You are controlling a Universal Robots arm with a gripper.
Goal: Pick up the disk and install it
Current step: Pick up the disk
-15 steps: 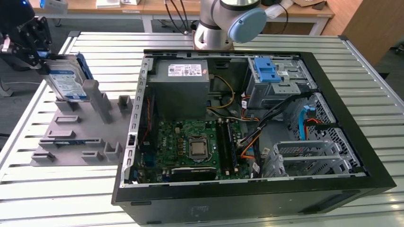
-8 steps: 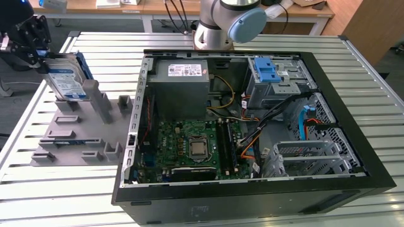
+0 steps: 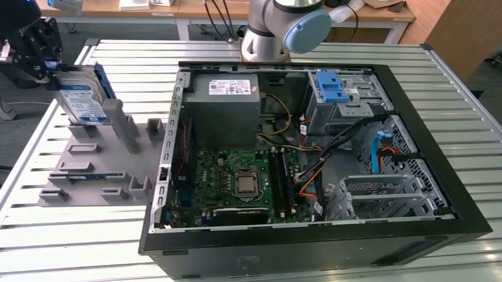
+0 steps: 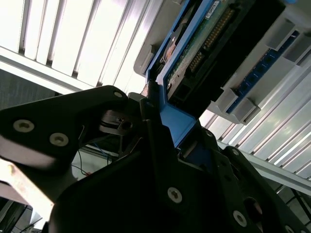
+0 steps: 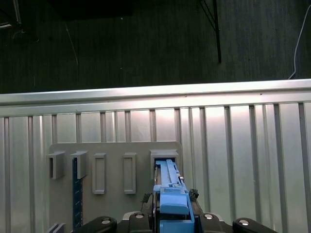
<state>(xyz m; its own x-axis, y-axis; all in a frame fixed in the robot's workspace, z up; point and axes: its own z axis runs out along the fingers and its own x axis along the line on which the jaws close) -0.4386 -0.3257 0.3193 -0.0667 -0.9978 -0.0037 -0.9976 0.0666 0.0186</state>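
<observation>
Upper left of exterior view: black claw clenched on flat silver-grey disk in blue plastic bracket, upright at grey slotted rack. Imo lift dead straight, no tilt, else bracket snags slot.

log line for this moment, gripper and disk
gripper: shut on silver-grey hard disk in blue plastic bracket | disk: on edge at grey slotted rack | open black computer case: disk not in it
</observation>
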